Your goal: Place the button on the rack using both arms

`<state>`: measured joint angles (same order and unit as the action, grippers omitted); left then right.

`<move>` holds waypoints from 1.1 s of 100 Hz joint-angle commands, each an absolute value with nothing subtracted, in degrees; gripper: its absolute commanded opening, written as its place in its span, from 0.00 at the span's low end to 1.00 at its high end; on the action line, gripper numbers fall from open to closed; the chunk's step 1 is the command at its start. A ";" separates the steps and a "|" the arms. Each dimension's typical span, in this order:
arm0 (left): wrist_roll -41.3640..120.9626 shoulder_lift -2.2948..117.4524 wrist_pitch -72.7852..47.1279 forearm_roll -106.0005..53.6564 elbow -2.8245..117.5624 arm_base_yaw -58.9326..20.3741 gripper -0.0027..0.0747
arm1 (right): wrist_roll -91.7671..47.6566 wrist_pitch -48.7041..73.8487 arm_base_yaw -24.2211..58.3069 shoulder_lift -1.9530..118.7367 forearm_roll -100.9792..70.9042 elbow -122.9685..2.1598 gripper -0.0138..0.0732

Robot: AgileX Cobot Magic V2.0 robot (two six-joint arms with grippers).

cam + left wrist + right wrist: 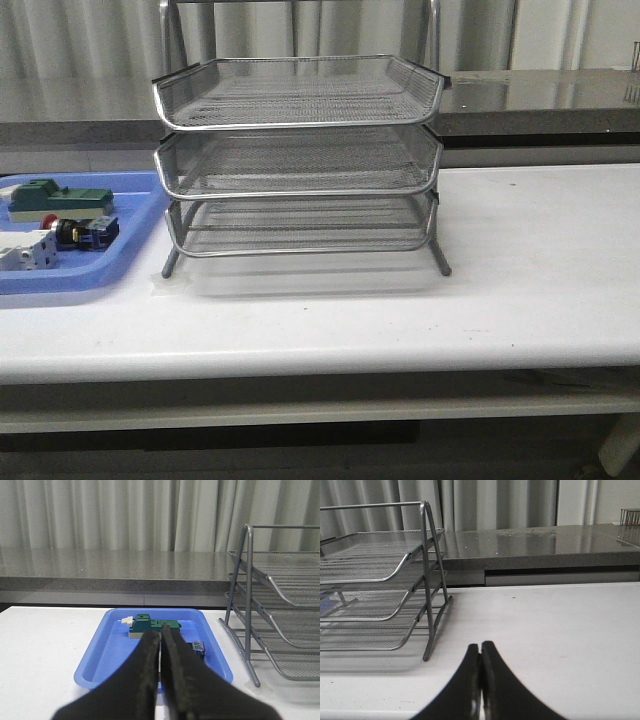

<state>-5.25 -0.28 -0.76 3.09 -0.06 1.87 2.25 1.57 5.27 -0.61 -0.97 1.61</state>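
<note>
White tabletop (540, 260) held everything. On it, the button (78, 233) lay in the blue tray (140, 215), between a green block (55, 198) and a white block (25, 250), left of the rack (298, 160). Left gripper (161, 645) and right gripper (480, 656) were both closed and empty. Crowding neighbours could spoil a grasp; the button might roll off.

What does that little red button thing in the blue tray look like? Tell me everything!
The button is small, lying on its side in the blue tray, left of the rack. Its red head points left, just beside a white block; whether they touch is unclear. Behind the head come a black middle with a yellow bit and a blue end. A green block lies behind it. No gripper touches it.
</note>
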 commanded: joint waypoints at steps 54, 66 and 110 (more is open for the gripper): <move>-5.69 -2.22 3.83 3.06 -2.74 2.05 0.04 | 2.09 -3.49 4.95 -1.73 -0.33 0.66 0.09; -5.69 -2.22 3.83 3.06 -2.74 2.05 0.04 | 2.09 -3.49 4.95 -1.73 -0.33 0.66 0.09; -5.69 -2.22 3.83 3.06 -2.74 2.05 0.04 | 2.09 0.00 4.95 0.00 -2.90 -4.44 0.09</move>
<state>-5.25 -0.28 -0.76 3.09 -0.06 1.87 2.25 2.91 5.27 -0.61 -1.77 -0.04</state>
